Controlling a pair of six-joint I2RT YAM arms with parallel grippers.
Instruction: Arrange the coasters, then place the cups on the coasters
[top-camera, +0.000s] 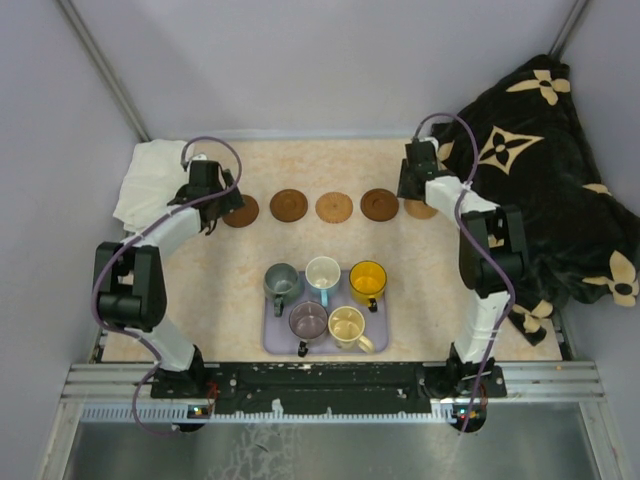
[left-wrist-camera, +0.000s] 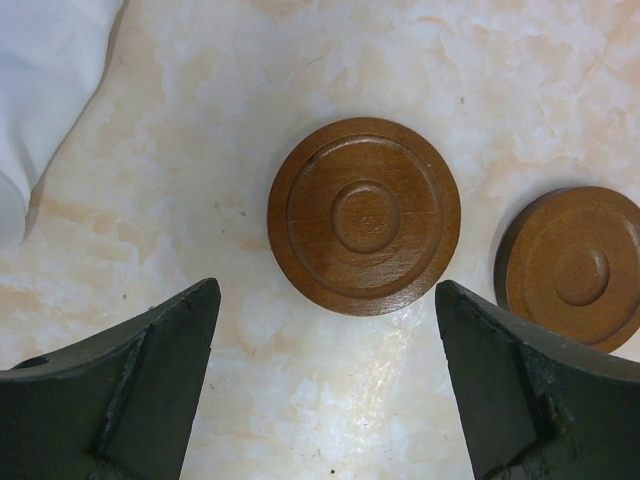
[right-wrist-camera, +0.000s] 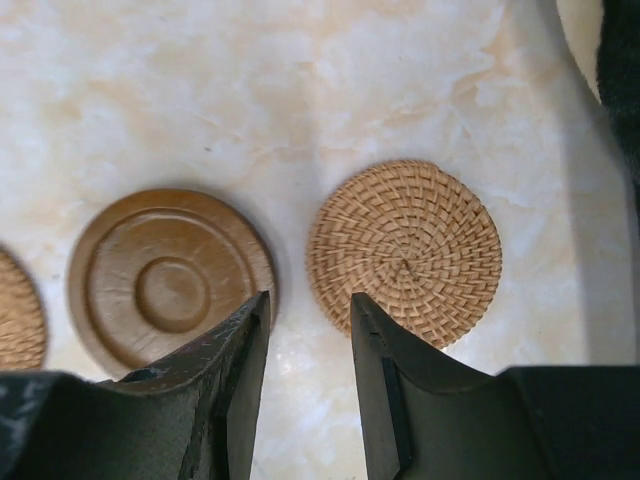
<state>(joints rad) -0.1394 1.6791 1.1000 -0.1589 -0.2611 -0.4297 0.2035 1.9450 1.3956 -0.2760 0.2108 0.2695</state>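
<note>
Five coasters lie in a row across the far half of the table: dark wooden ones (top-camera: 289, 205) (top-camera: 380, 204), a lighter one (top-camera: 334, 207), and two end ones partly under the grippers. My left gripper (top-camera: 222, 205) (left-wrist-camera: 327, 290) hangs open just above the left end wooden coaster (left-wrist-camera: 364, 215), which lies flat just ahead of its jaws. My right gripper (top-camera: 412, 190) (right-wrist-camera: 310, 297) is open with a narrow gap and only bare table between its jaws, beside the woven coaster (right-wrist-camera: 405, 250). The cups, grey-green (top-camera: 281, 281), white (top-camera: 322, 272), yellow (top-camera: 367, 281), purplish (top-camera: 308, 321) and cream (top-camera: 347, 327), stand on the tray.
The lavender tray (top-camera: 275, 345) sits at the near middle of the table. A white cloth (top-camera: 150, 180) (left-wrist-camera: 40, 90) lies at the far left corner. A black blanket with cream flowers (top-camera: 540, 170) (right-wrist-camera: 625, 80) is piled along the right edge.
</note>
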